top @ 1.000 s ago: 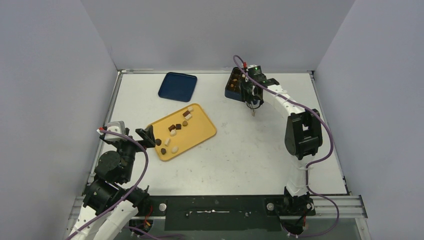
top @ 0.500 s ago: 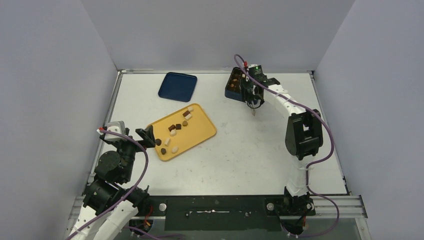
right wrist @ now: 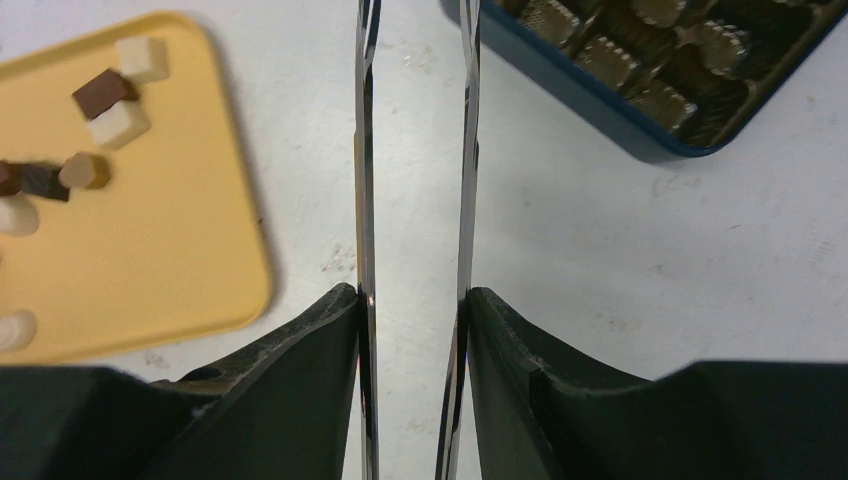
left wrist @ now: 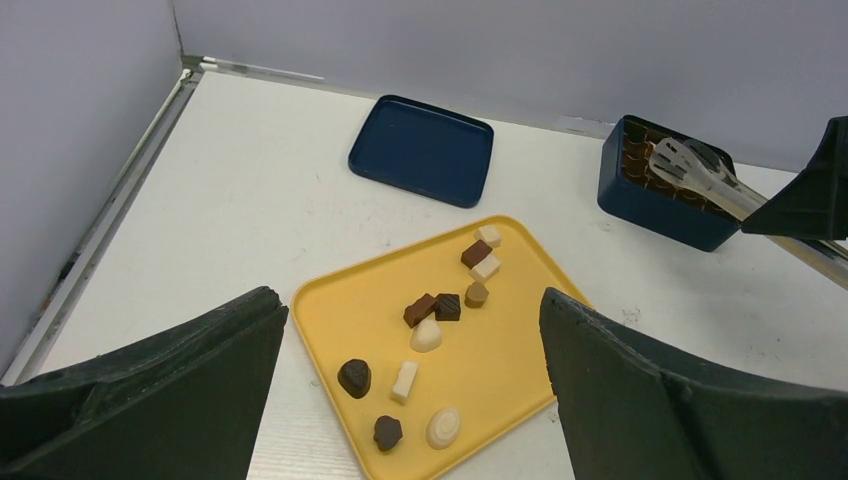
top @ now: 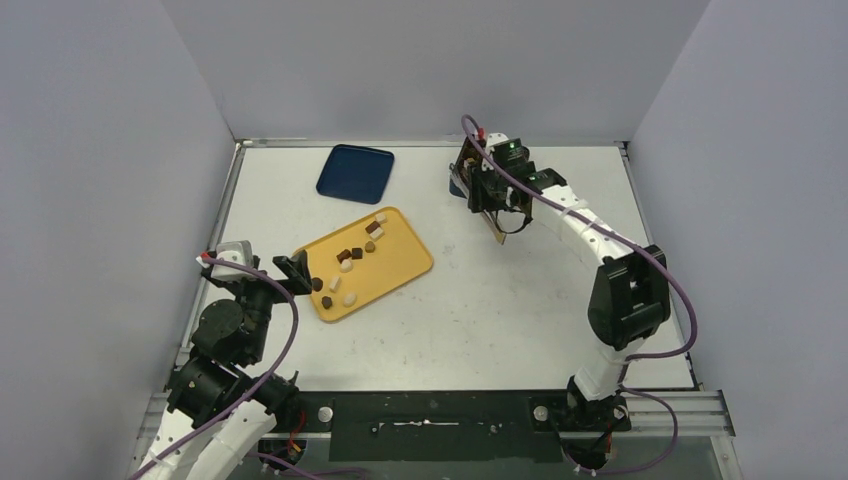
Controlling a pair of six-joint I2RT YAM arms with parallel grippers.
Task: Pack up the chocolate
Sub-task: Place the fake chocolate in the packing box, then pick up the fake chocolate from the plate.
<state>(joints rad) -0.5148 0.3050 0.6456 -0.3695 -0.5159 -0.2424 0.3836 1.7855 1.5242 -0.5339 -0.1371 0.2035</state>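
The chocolate (left wrist: 447, 306) lies as a loose scatter of dark, caramel-brown and white pieces on the yellow tray (left wrist: 500, 370), which sits at an angle near the middle-left of the white worktop (left wrist: 250, 200). The left fingers (left wrist: 160, 400) are spread as wide as they go and hold nothing; they hover well up at the tray's near-left edge, one on either side of the wrist view of the pieces. The right fingers (right wrist: 300, 370) are closed on a pair of metal tongs (right wrist: 365, 150), whose two arms run forward with a narrow gap between them. From the left wrist view the tong ends reach over the open top of the dark blue gridded box (left wrist: 655, 210) at the far right; whether they carry a piece cannot be told. A dark blue lid (left wrist: 422, 150) lies flat beyond the tray.
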